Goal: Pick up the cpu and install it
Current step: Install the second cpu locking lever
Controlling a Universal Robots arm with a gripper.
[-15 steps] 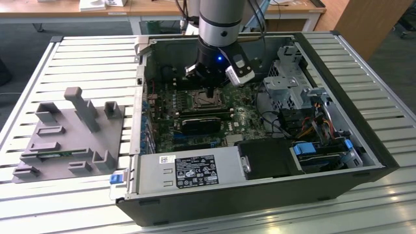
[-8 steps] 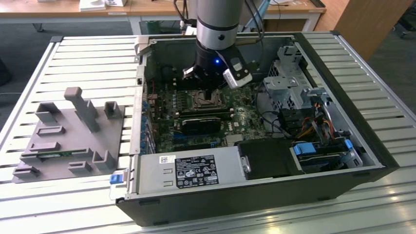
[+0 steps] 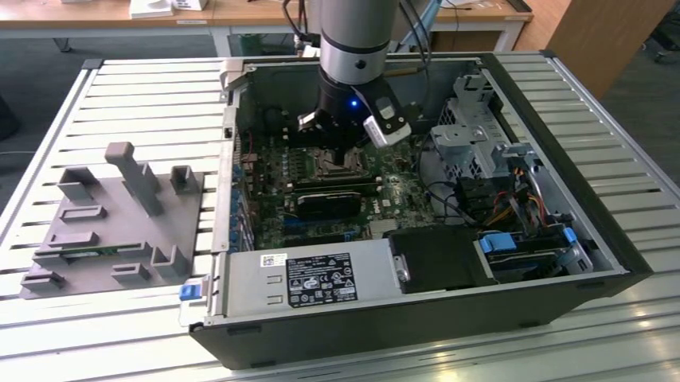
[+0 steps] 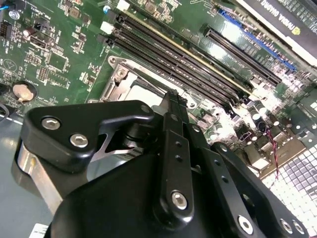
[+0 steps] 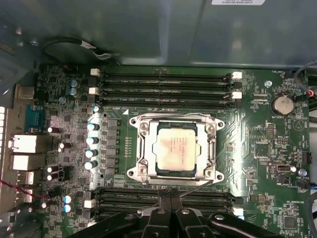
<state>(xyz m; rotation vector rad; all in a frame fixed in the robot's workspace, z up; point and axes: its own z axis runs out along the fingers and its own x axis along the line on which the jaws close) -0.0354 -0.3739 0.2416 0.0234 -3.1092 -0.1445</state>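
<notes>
The cpu, a square chip with a pale metal top, lies flat inside the metal socket frame on the green motherboard. My gripper hovers just off one side of the socket, over the memory slots, with its two black fingers pressed together and nothing between them. In the second wrist view the fingertips end at the socket's edge, and part of the cpu shows beyond them. In the exterior view my gripper hangs inside the open computer case, right above the socket.
The black case lies open on a slatted metal table. A graphics card, a power supply box and drive cages crowd the inside. A grey fixture stands on the exterior view's left.
</notes>
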